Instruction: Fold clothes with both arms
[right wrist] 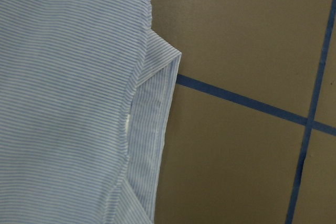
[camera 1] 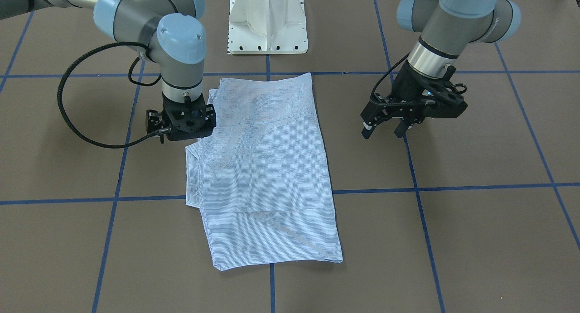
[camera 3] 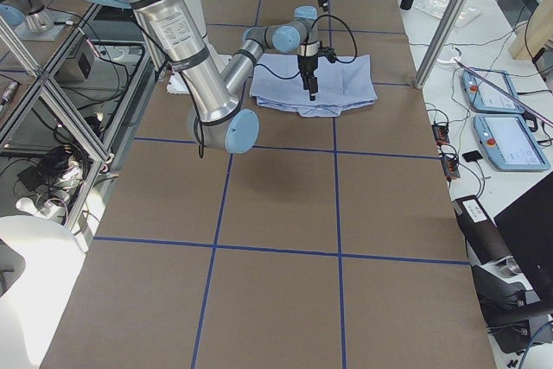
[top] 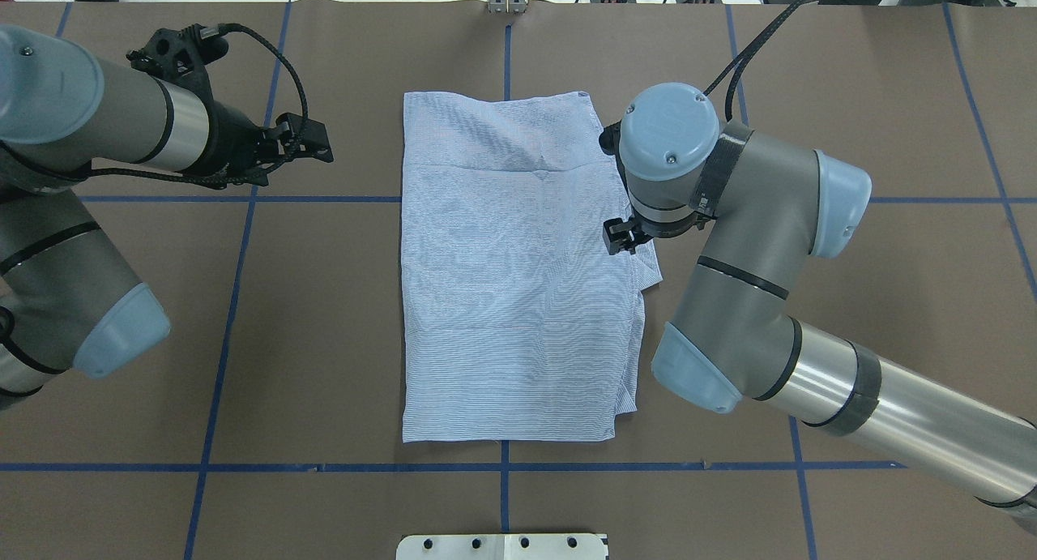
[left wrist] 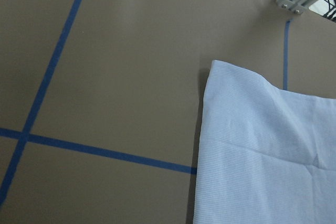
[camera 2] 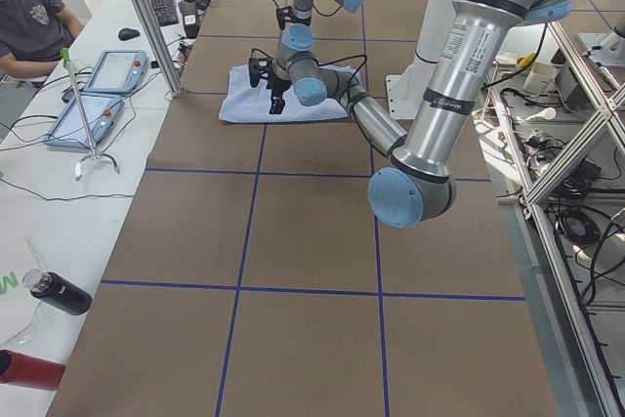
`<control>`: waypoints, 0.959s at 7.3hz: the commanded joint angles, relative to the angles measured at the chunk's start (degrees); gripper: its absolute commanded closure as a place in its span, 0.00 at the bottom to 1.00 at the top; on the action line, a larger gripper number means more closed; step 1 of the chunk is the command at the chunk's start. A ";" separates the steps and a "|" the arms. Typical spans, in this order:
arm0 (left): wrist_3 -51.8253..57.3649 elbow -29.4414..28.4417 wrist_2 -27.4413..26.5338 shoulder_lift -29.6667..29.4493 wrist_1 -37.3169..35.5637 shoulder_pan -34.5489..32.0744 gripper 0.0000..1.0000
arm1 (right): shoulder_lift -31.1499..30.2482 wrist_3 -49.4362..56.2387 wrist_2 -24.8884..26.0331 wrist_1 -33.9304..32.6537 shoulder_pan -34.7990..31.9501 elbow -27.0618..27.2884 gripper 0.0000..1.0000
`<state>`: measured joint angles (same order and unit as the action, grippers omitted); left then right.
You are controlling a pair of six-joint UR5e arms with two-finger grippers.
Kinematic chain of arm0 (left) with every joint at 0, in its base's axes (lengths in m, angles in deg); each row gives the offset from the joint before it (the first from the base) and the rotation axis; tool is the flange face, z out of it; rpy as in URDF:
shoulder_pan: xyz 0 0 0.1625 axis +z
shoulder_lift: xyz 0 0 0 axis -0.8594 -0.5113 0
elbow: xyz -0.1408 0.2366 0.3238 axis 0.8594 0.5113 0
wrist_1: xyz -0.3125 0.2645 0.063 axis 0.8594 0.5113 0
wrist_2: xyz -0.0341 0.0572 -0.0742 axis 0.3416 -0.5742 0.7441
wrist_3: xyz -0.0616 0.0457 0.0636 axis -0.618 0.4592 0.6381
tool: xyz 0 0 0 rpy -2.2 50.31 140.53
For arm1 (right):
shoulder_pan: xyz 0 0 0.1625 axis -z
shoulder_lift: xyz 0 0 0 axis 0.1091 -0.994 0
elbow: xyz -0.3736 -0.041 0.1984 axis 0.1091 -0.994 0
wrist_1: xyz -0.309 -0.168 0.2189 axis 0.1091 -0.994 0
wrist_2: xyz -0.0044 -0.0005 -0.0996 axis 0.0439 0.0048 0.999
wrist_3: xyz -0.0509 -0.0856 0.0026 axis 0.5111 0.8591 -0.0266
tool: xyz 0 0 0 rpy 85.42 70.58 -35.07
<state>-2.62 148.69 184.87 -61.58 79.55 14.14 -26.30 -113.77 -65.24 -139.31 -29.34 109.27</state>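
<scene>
The light blue-and-white striped shirt [camera 1: 267, 168] lies folded into a long rectangle in the middle of the table [camera 1: 476, 240], also in the overhead view [top: 518, 276]. My right gripper [camera 1: 188, 125] points straight down over the shirt's edge on my right, where folded layers stick out [right wrist: 152, 108]; it also shows in the overhead view [top: 622, 237]. Its fingers are open. My left gripper [camera 1: 384, 131] hangs open and empty above bare table, apart from the shirt on my left side [top: 304, 143]. The left wrist view shows the shirt's far corner [left wrist: 262, 145].
The white pedestal base [camera 1: 267, 23] stands at the robot's side of the table. Blue tape lines [camera 1: 417, 186] cross the brown surface. An operator [camera 2: 29, 17] sits at a side table with tablets [camera 2: 98, 95] and bottles [camera 2: 59, 292].
</scene>
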 commanded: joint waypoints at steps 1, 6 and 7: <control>-9.70 1.03 0.15 -0.31 0.01 8.93 0.00 | -0.44 -5.36 -3.27 0.17 -0.17 5.52 0.00; -18.72 -0.19 -9.18 -1.11 0.01 25.58 0.04 | -6.50 -18.55 -7.23 10.34 2.20 13.27 0.00; -18.89 -0.80 -9.79 -1.02 -0.08 25.95 0.05 | -6.94 -18.57 -7.40 10.45 2.47 14.23 0.00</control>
<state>-21.18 148.75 175.81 -62.69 79.57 38.60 -32.37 -130.87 -72.40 -130.28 -27.48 122.40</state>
